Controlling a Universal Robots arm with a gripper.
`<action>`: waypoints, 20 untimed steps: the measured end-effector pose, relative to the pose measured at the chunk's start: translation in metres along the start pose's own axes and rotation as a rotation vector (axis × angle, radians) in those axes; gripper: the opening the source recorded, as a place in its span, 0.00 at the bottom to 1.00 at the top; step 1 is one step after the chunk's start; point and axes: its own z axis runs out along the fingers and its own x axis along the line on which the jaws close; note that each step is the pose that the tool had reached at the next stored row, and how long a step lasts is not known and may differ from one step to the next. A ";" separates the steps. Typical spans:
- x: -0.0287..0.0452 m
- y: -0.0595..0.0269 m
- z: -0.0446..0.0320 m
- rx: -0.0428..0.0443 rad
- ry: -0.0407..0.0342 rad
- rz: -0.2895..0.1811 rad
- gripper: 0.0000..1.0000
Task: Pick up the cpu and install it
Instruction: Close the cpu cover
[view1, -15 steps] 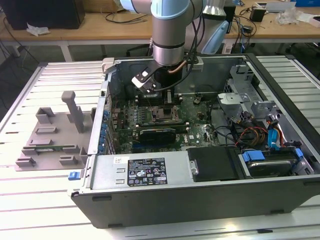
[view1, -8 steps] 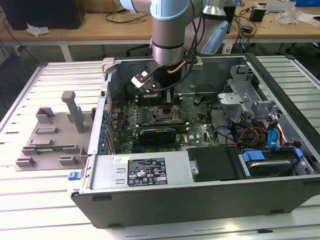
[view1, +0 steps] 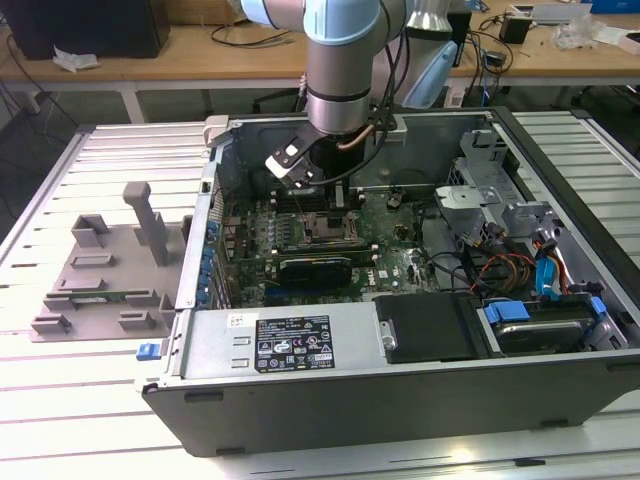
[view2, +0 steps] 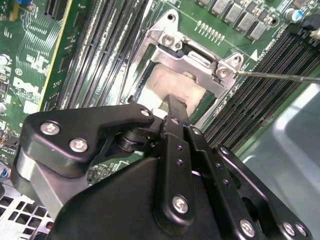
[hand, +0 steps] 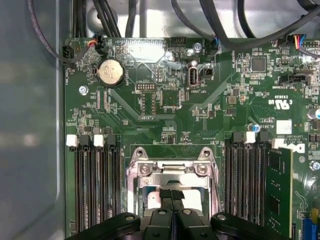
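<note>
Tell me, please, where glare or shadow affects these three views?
In the second wrist view, light washes the cpu pale behind the dark gripper; in the first wrist view, a soft bright band lies on the case wall; in the exterior view, the motherboard under the arm lies dim.

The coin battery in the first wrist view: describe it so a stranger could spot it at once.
Start at the open computer case and its green motherboard. Near the board's edge where black cables cross sits the coin battery, the one large silver disc among small square chips.
</note>
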 end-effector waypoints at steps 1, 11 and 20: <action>0.0000 0.0016 0.0001 -0.0001 0.0001 0.000 0.11; 0.0000 0.0035 -0.0064 -0.0002 0.0003 0.000 0.11; 0.0011 -0.0006 -0.0065 -0.0014 0.0643 0.000 0.11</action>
